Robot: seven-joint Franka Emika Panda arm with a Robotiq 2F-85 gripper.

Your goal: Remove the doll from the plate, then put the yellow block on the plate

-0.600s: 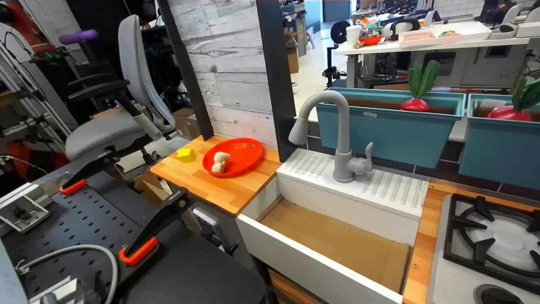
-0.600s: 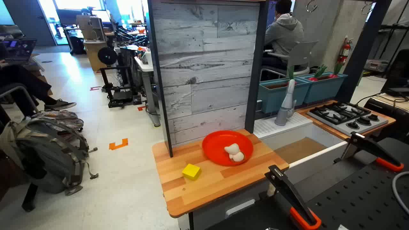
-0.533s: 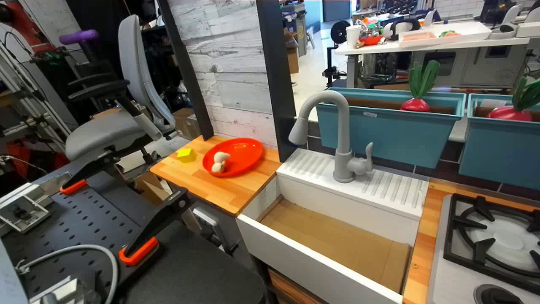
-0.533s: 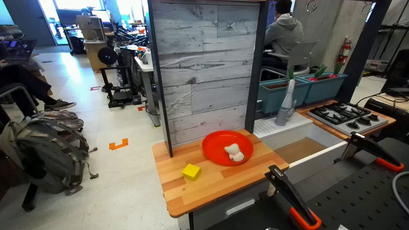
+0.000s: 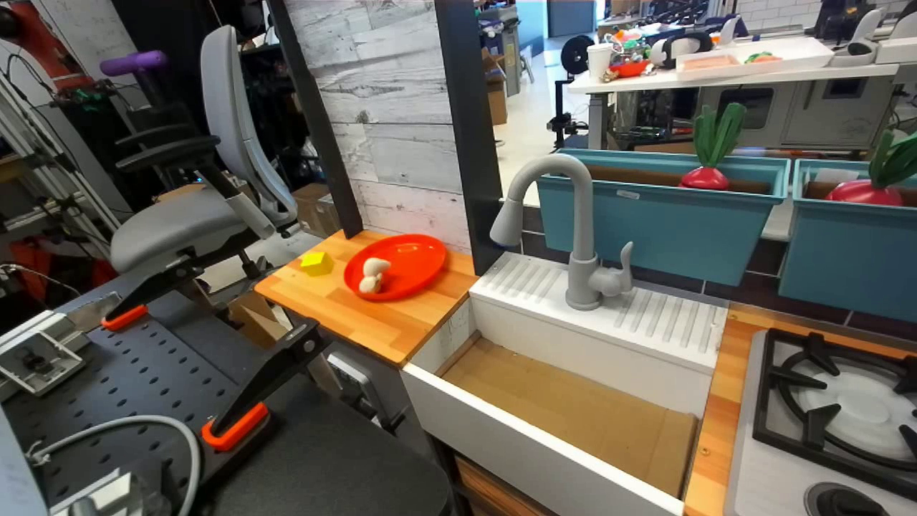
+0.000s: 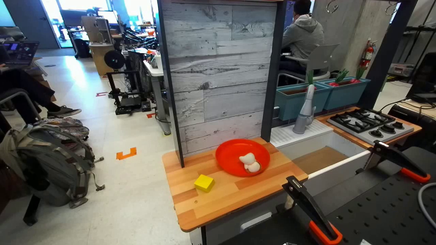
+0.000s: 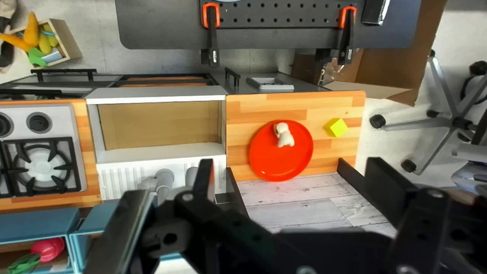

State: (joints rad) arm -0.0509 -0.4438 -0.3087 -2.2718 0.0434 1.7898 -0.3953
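The round red-orange plate (image 5: 419,269) lies on the wooden counter and shows in both exterior views (image 6: 231,156) and in the wrist view (image 7: 279,163). The small cream doll (image 6: 249,162) lies on the plate near its rim; it also shows in an exterior view (image 5: 372,275) and in the wrist view (image 7: 284,135). The yellow block (image 6: 204,183) sits on the bare wood beside the plate, apart from it; it also shows in an exterior view (image 5: 316,264) and in the wrist view (image 7: 336,127). My gripper (image 7: 292,163) is open and empty, high above the counter; neither exterior view shows it.
A grey wood-look panel (image 6: 221,75) stands behind the plate, between dark posts. A sink (image 5: 566,408) with a grey faucet (image 5: 584,236) adjoins the wooden counter (image 6: 224,200). Teal planters (image 5: 659,222) and a stove (image 5: 845,408) lie beyond. Black clamps (image 6: 310,207) stand at the front.
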